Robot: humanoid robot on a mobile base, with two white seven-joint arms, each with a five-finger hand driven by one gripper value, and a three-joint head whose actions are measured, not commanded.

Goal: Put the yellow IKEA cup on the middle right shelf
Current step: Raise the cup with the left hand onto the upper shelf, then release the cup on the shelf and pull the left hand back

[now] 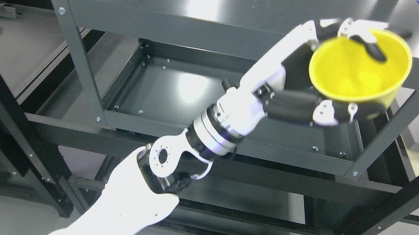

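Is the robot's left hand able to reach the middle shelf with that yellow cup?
Probably yes. The left hand holds the yellow cup at the front right of the middle shelf, whose front looks open and whose floor is bare.

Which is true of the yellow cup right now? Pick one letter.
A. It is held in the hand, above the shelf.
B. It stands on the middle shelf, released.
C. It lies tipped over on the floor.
A: the left hand has its fingers wrapped around the yellow cup, holding it in the air by the rack's right side, above the middle shelf.
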